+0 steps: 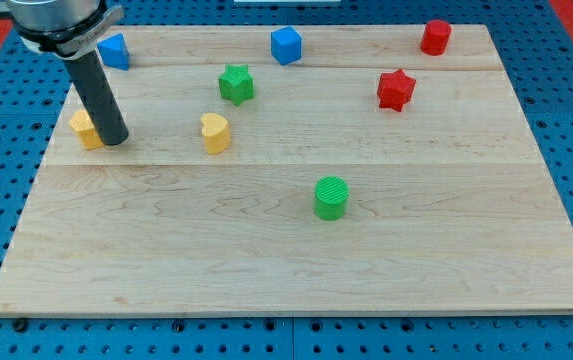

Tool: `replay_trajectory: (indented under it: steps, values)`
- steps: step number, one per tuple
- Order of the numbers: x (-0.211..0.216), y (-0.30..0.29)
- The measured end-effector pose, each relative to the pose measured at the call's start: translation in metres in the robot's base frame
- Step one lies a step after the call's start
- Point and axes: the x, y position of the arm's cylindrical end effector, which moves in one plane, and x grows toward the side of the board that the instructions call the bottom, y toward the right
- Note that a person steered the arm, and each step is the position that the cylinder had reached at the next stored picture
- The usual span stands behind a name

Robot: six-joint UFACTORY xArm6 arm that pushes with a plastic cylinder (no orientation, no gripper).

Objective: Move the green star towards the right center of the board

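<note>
The green star (235,84) lies on the wooden board (296,250) in the upper middle-left. My tip (114,140) rests at the board's left side, right beside a yellow block (85,129) that the rod partly hides. The tip is well to the left of the green star and a little below it. A yellow heart-like block (214,132) lies between the tip and the star, just below the star.
A blue block (115,51) sits at the top left and a blue cube (286,45) at the top middle. A red star (395,90) and a red cylinder (435,37) are at the upper right. A green cylinder (331,198) stands near the centre.
</note>
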Motion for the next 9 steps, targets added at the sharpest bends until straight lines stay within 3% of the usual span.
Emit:
replay_trajectory:
  steps: [5, 9]
  values:
    - [-0.027, 0.014]
    - [-0.038, 0.078]
